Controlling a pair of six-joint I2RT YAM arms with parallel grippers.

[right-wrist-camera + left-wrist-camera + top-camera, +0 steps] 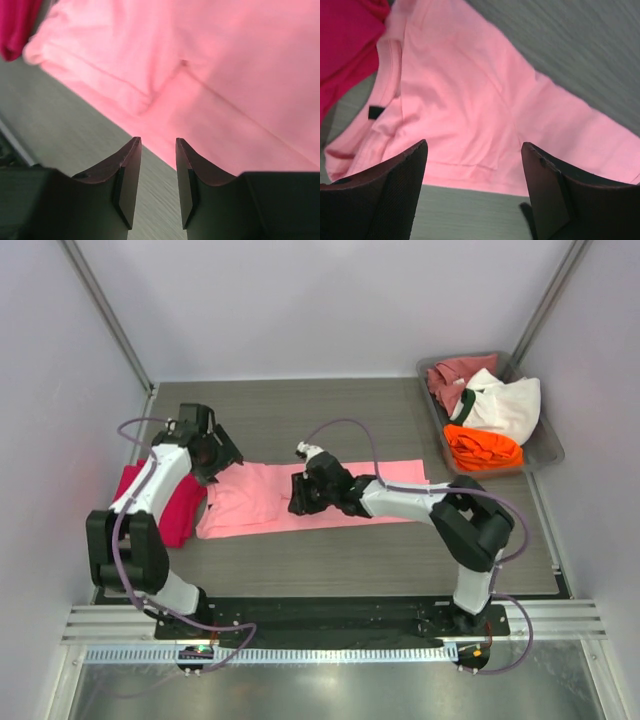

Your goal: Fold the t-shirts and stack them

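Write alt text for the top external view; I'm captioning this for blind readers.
A light pink t-shirt lies part folded in a long strip on a grey table, the left hand above its left end and the right hand above its middle. A magenta-red t-shirt lies at its left; a tray at the far right holds other t-shirts.

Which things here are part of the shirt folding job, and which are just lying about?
Job: light pink t-shirt, magenta t-shirt, orange t-shirt, white t-shirt, dusty rose t-shirt.
Lying about: grey tray.
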